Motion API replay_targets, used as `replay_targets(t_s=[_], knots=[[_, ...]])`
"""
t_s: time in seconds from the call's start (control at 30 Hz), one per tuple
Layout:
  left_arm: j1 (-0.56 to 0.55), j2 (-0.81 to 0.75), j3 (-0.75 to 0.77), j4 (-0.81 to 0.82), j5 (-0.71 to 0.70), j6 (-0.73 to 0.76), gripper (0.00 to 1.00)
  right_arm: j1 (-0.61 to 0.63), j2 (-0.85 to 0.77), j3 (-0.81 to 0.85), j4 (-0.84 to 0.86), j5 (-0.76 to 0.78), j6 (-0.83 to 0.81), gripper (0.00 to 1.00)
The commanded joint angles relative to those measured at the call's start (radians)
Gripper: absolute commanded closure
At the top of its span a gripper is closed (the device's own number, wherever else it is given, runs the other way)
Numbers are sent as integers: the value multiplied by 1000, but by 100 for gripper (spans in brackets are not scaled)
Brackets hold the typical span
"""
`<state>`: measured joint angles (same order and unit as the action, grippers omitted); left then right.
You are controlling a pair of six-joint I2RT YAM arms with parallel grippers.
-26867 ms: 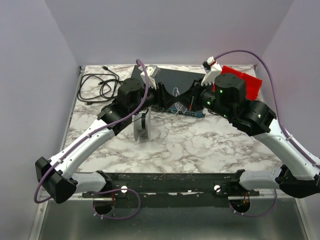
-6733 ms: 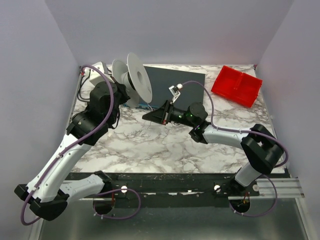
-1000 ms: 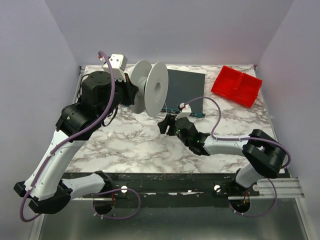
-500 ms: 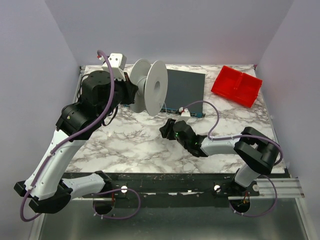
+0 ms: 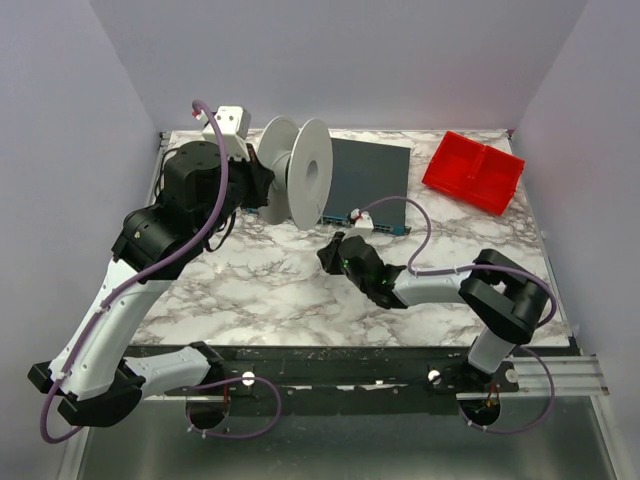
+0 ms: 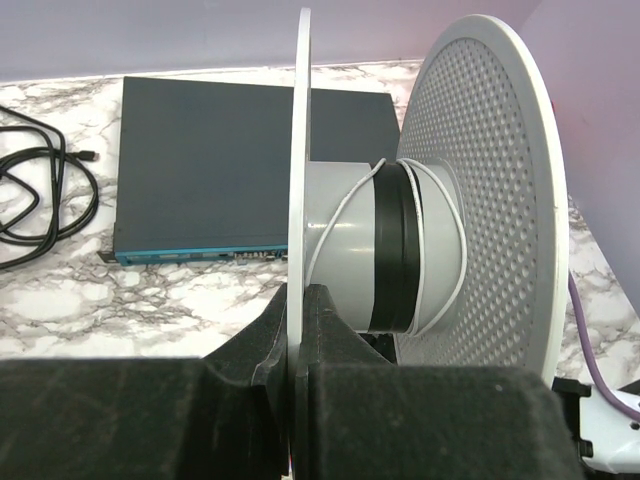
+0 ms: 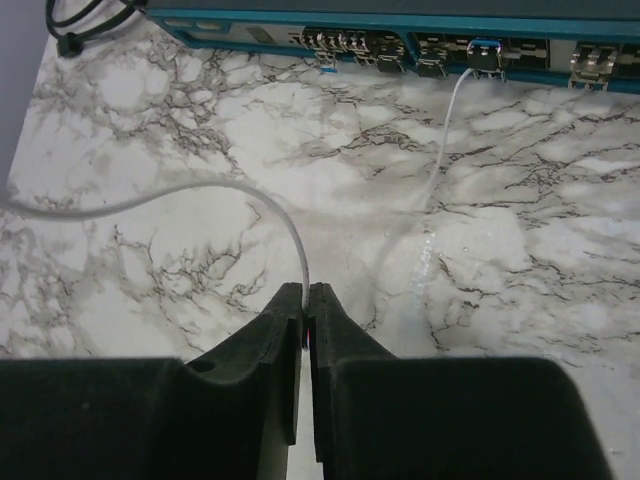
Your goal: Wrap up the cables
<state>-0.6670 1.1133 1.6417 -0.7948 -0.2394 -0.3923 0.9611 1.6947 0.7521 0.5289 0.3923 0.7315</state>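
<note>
My left gripper (image 6: 298, 295) is shut on one flange of a white spool (image 6: 480, 190) and holds it up over the table's back left (image 5: 298, 180). A thin white cable (image 6: 345, 205) loops round the spool's grey hub. My right gripper (image 7: 305, 290) is shut on the same thin white cable (image 7: 200, 190), which curves left out of its jaws; another stretch (image 7: 445, 150) runs up to a port on the teal-edged box (image 7: 400, 30). From above, the right gripper (image 5: 328, 255) sits low over the marble, just below the spool.
A dark flat box (image 5: 370, 180) with a teal front edge lies behind the spool. A red tray (image 5: 473, 172) sits at the back right. A thick black cord (image 6: 45, 190) lies coiled at the back left.
My right gripper has come down low below the spool. The left arm has turned and lifted the spool.
</note>
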Motion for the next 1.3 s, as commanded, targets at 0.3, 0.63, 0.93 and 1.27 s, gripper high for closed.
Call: replay_targets(t_s=[0.3,0.63,0.93,1.27], knots=[[56,32,-26,131,-256,-125,100,117,-151,9,-251,91,-53,99],[112,126,-43,194,-350,-68,100,365,-253,176,-569,259,-215,99],[141,180,-146,315,-361,65,100,423,-437,374,-768,436,-344,99],[64,108,-314,379,-249,128,100,233,-352,636,-813,416,-593,99]])
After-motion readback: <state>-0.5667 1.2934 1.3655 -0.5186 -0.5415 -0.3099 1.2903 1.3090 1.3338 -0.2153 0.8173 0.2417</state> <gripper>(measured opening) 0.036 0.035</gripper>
